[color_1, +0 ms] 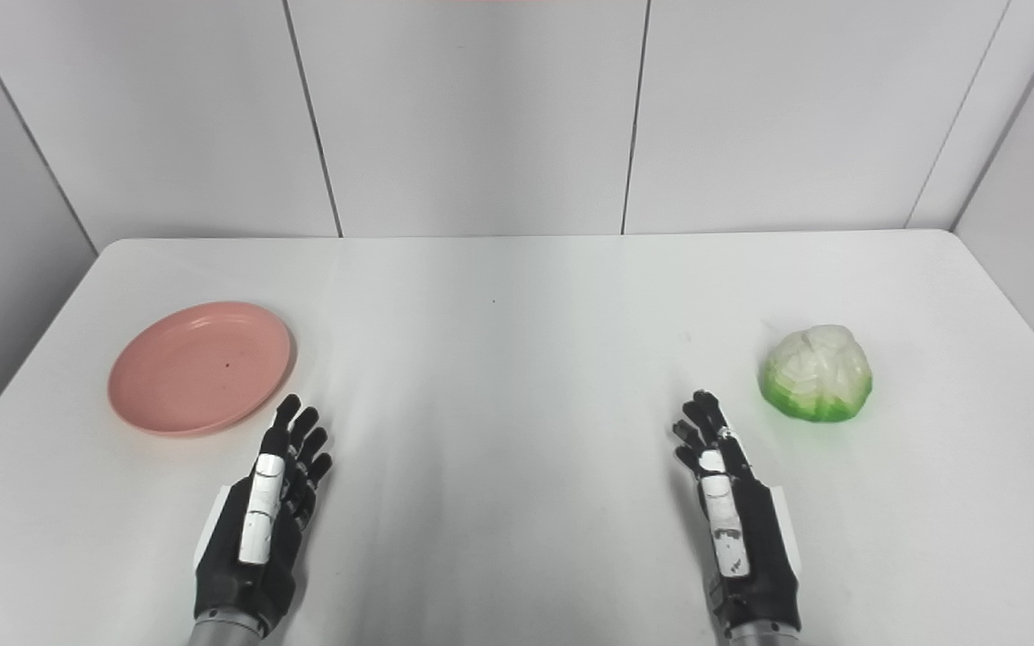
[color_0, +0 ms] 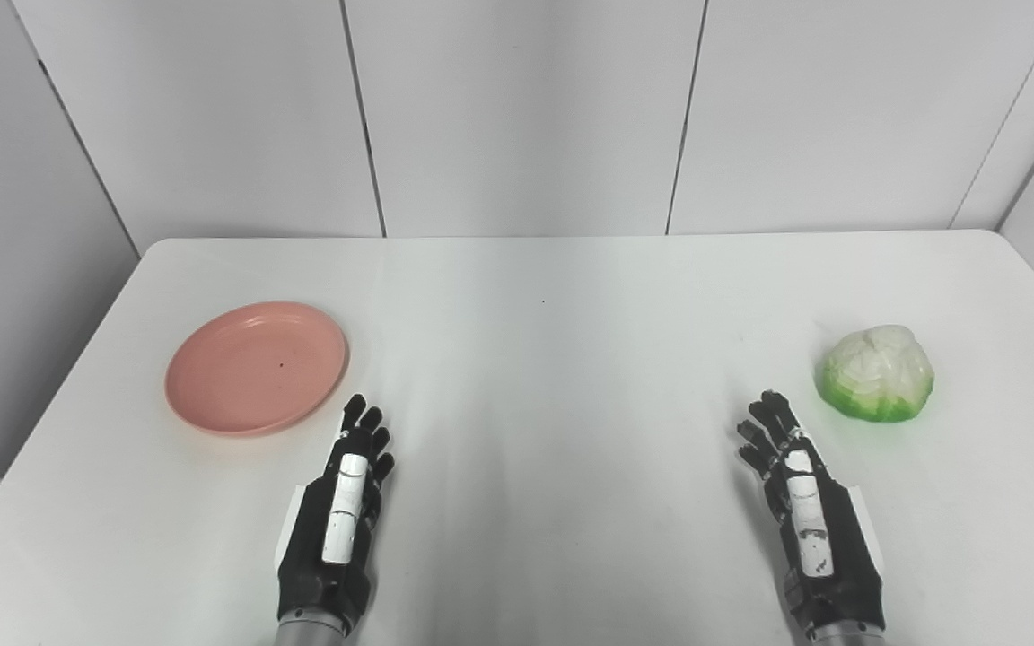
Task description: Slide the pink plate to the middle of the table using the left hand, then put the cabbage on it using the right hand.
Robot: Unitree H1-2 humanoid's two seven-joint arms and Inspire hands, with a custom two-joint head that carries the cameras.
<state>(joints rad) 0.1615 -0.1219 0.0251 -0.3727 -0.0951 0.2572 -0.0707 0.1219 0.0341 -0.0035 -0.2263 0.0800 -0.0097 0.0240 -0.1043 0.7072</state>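
The pink plate (color_0: 257,368) is seen on the tabletop (color_0: 544,359) left side, just ahead-left of the left hand (color_0: 346,502), which is nearer it. The cabbage (color_0: 877,372) is found ahead-right of the right hand (color_0: 800,502). Both hands are spread, nothing held.

Bright, even overhead light. The white desk (color_0: 535,377) shows soft streaky glare through its centre, from 12 toward 6 o'clock. Shadows are faint and short. Focus is sharp throughout, with no visible blur.
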